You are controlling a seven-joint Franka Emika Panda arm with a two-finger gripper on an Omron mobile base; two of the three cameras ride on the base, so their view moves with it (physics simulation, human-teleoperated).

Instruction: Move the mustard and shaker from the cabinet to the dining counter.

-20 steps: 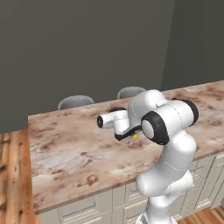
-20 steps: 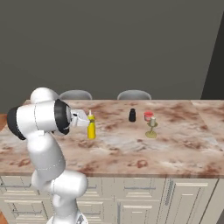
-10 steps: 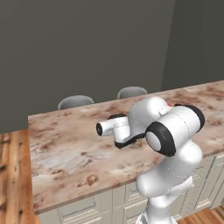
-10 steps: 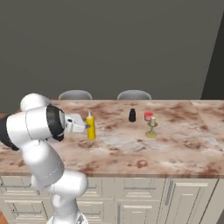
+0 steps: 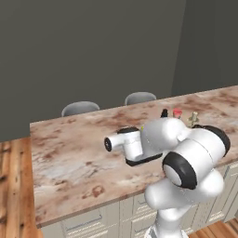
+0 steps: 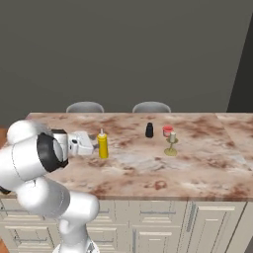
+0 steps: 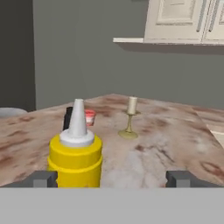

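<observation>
**Mustard and shaker stand on the marbled counter, hand spread wide**

The dining counter [image 6: 207, 163] stretches across both base views, a long brown-and-white marbled slab over pale drawer fronts, with the rounded grey backs of two chairs [image 6: 85, 106] showing behind its far edge. In the hand view a beige wall cabinet [image 7: 183, 19] with panelled doors hangs high on the grey wall beyond the counter.

The white arm [image 5: 186, 162] reaches low and level over the counter. Its hand [image 7: 113, 178] is apart: the two dark fingertips [image 7: 41, 178] sit far to either side at the bottom of the hand view, and nothing is clamped between them.

The mustard [image 6: 103, 145] stands upright on the counter, just in front of the hand, its white nozzle pointing up. In the hand view it sits between the fingertips, nearer the left one; whether that tip touches the bottle I cannot tell.

Farther along the counter, well apart from the mustard, the shaker [image 6: 149, 130] stands upright, small and black. Just beside it is a small red cup [image 6: 168, 131], and near that a beige goblet-like piece [image 6: 171, 144] on a round foot. In the hand view the shaker is partly hidden behind the mustard's nozzle.
</observation>
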